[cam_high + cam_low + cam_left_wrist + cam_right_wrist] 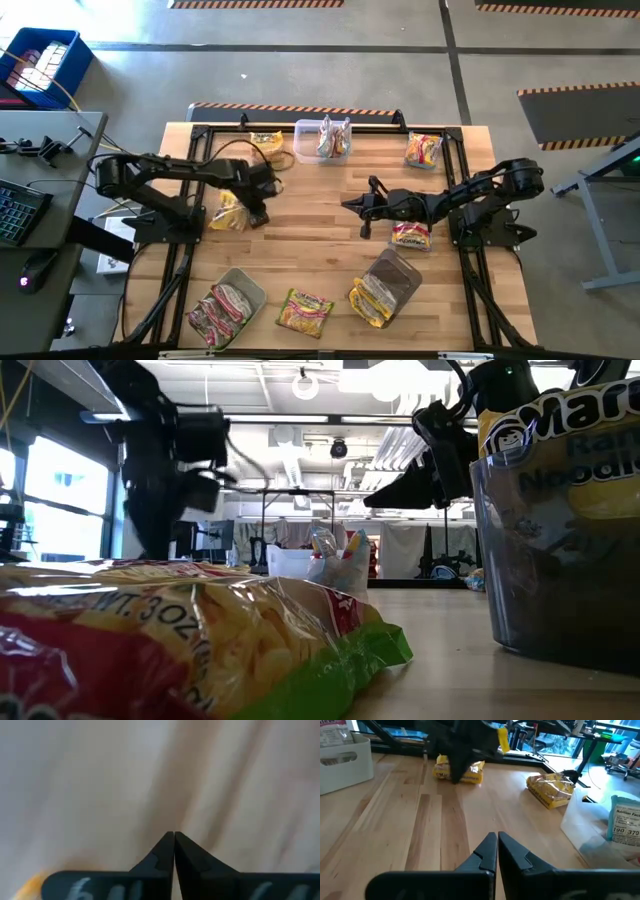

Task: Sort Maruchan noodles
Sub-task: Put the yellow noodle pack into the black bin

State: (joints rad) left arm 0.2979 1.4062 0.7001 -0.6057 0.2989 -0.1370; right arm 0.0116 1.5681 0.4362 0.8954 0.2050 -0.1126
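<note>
My desk (pixel 320 235) carries three clear tubs: one at the far edge (pixel 322 141) with silvery packets standing in it, one at the near left (pixel 228 306) with pink-red packets, and one at the near right (pixel 385 285) with a yellow packet spilling over its rim. Loose noodle packets, as far as I can count, number five: two yellow ones on the left, one at the far right corner, one beside my right arm, and a greenish one at the near edge. My left claw (pixel 258 205) is pressed together on nothing I can see, and the yellow packet (pixel 229 213) lies just beside it on its outer side. My right claw (pixel 362 208) is also together and empty, waiting over the desk's middle.
</note>
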